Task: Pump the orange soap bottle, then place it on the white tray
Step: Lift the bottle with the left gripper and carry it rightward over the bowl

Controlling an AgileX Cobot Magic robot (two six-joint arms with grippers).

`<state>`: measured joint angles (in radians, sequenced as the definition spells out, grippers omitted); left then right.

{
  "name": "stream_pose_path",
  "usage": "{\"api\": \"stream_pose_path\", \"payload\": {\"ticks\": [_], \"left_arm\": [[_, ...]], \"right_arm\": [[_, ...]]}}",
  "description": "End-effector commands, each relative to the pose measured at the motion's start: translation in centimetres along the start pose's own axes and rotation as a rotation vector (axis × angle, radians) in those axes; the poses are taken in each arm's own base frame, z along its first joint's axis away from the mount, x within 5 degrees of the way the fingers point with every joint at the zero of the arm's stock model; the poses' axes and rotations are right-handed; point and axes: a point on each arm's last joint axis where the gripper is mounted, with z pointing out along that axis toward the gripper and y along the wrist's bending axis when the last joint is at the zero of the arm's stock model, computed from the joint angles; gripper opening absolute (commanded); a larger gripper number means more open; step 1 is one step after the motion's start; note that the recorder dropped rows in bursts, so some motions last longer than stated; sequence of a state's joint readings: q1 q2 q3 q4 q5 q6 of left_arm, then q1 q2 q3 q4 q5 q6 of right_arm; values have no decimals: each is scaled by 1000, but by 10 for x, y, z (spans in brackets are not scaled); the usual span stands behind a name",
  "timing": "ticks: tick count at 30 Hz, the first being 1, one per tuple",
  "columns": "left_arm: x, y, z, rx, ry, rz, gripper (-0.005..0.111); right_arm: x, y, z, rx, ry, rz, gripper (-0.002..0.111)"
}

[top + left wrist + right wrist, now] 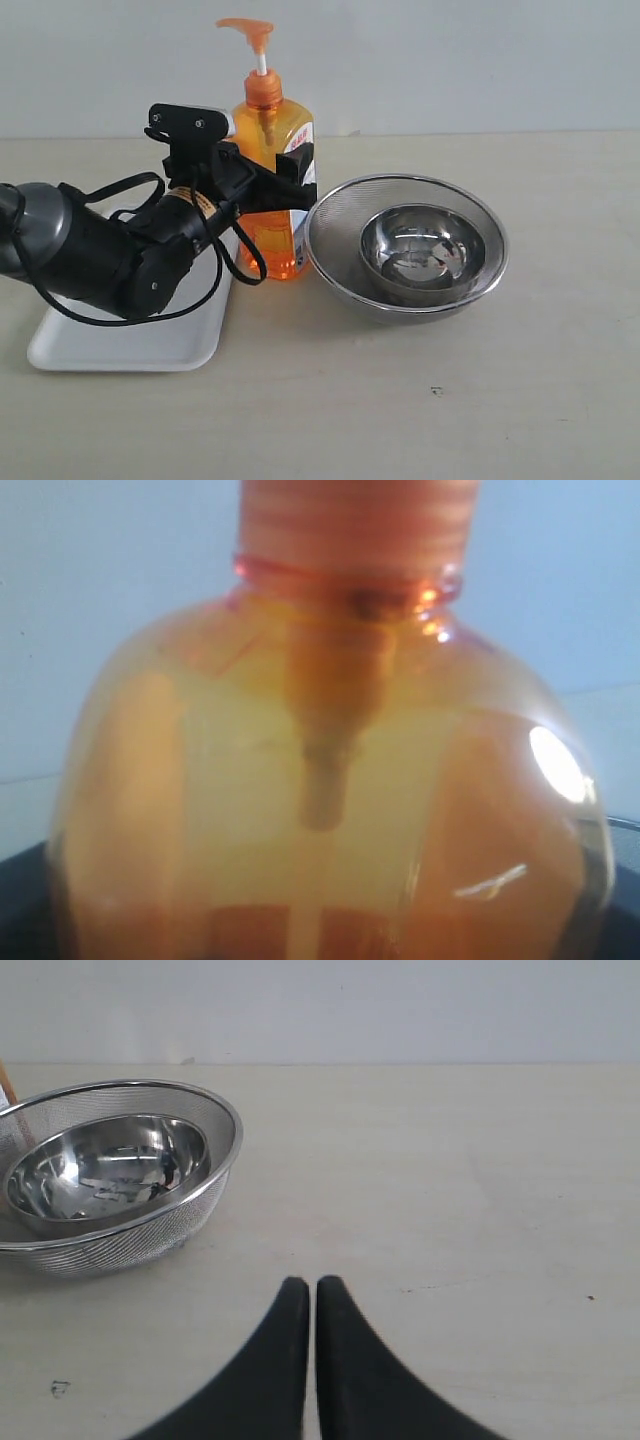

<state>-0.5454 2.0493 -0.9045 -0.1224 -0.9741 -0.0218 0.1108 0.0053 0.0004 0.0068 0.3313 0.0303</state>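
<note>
left gripper (266,182) clamped on the orange soap bottle (272,245)
its jaws held the upright bottle at mid-body, just at 3 o'clock of the white tray (130,345) and at 9 o'clock of the strainer (335,255) holding a steel bowl (422,250); the right gripper (312,1295) was closed tight.
</note>
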Motion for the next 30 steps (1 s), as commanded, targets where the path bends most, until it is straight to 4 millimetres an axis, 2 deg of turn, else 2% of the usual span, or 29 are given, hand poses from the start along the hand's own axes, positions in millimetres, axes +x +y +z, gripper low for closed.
{"api": "stream_pose_path", "payload": {"ticks": [1, 11, 20, 30], "left_arm": [[-23, -1, -3, 4, -50, -14, 5], [-39, 3, -11, -56, -35, 57, 5], [-65, 1, -21, -42, -113, 58, 5], [-119, -11, -44, 23, -224, 64, 5]], "right_arm": [[-1, 0, 0, 1, -14, -1, 0], [-1, 0, 0, 1, -15, -1, 0], [-1, 0, 0, 1, -15, -1, 0], [-1, 0, 0, 1, -15, -1, 0]]}}
